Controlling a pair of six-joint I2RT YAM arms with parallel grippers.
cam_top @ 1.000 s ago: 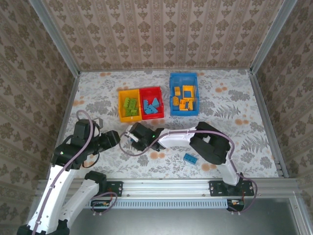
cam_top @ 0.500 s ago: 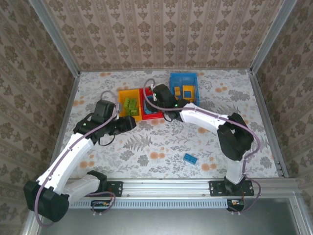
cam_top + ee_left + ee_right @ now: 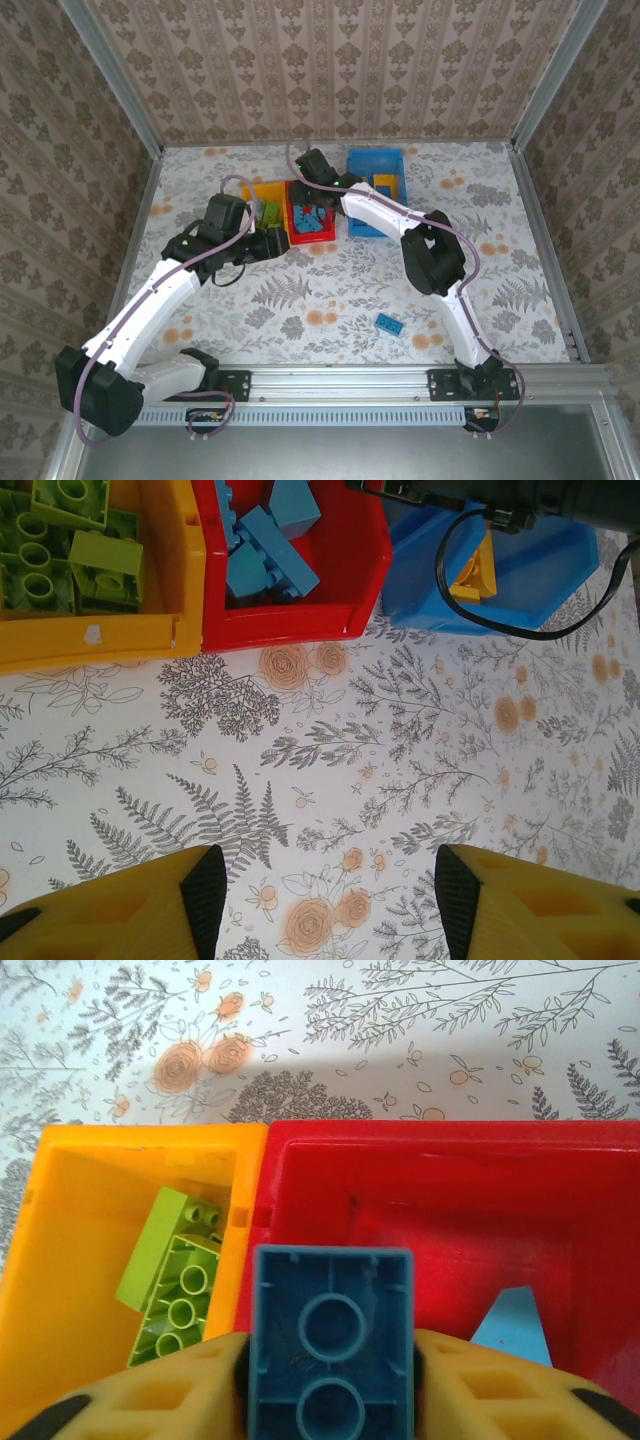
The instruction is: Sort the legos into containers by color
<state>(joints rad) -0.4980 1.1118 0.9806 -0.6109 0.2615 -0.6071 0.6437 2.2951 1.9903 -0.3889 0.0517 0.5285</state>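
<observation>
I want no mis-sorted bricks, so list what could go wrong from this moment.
1. The right gripper holds the blue brick close to the wall between the red bin and the yellow bin. Dropped off-line, it might catch that rim or land among the green bricks.
2. The left gripper hangs open just before the same bins, so the arms may clash.

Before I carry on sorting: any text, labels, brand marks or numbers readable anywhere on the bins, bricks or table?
None can be read.
The yellow bin, red bin and blue bin carry no labels.
The blue brick in the right gripper shows a plain underside.
Studs on the green bricks show no legible marking.
The tablecloth and wallpaper carry patterns only.
</observation>
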